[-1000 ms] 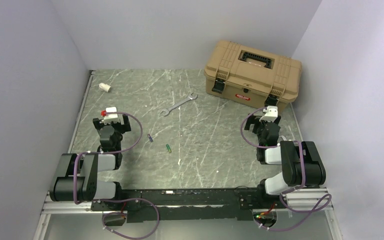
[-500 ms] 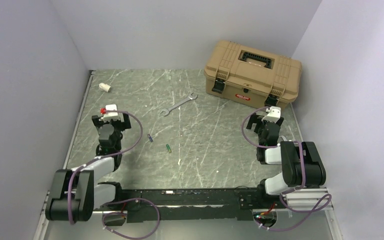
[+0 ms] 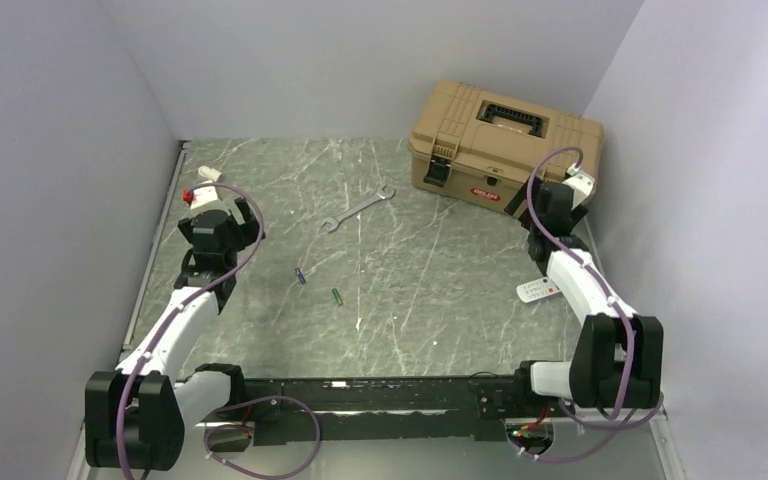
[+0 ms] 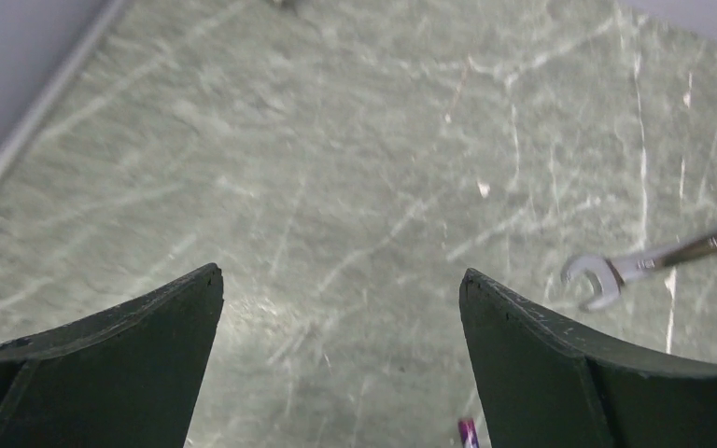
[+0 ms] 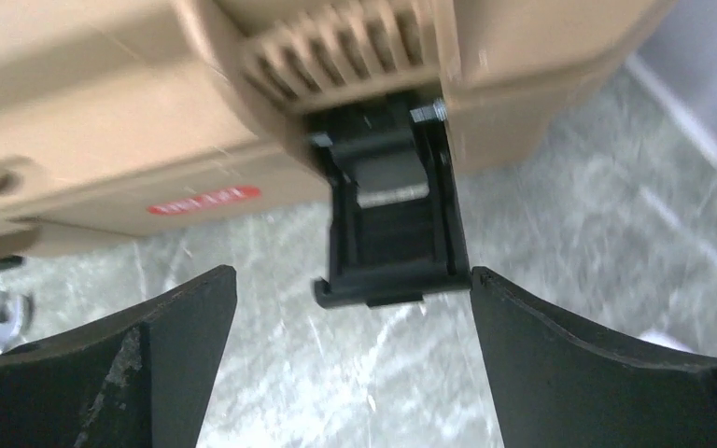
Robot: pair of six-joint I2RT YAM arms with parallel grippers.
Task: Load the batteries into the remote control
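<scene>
Have both batteries loose on the table [image 3: 410, 320], left of centre: purple battery [image 3: 301, 276] farther back, green battery [image 3: 337, 296] nearer the bases and to its right. Close together, not touching. Lying flat, each at a slant. Not gripped. Also catching the purple tip at the bottom edge of the left wrist view, next to the finger on that picture's right.

Marking as remote [image 3: 538, 291] the slim white oblong on the right side, flat on the table, just beside the right forearm. Too small to tell the recess or which face is up. Well apart from the batteries.

On left gripper [image 4: 341, 275]: fingers spread wide, holding nothing, only bare table between them. Sitting at far left of the table, behind and left of the batteries. Seeing wrench [image 4: 658, 264] off to its right in the wrist view. In the top view, lying slanted mid-table, behind the batteries.

On right gripper [image 5: 353, 272]: fingers spread wide too, empty. Pointed at the toolbox [image 3: 505, 140], with its black latch [image 5: 392, 224] framed between the fingers. No contact visible. Tan box, lid down, back right corner.

Also noting white stub [image 3: 206, 173] at back left, just behind the left gripper.
</scene>
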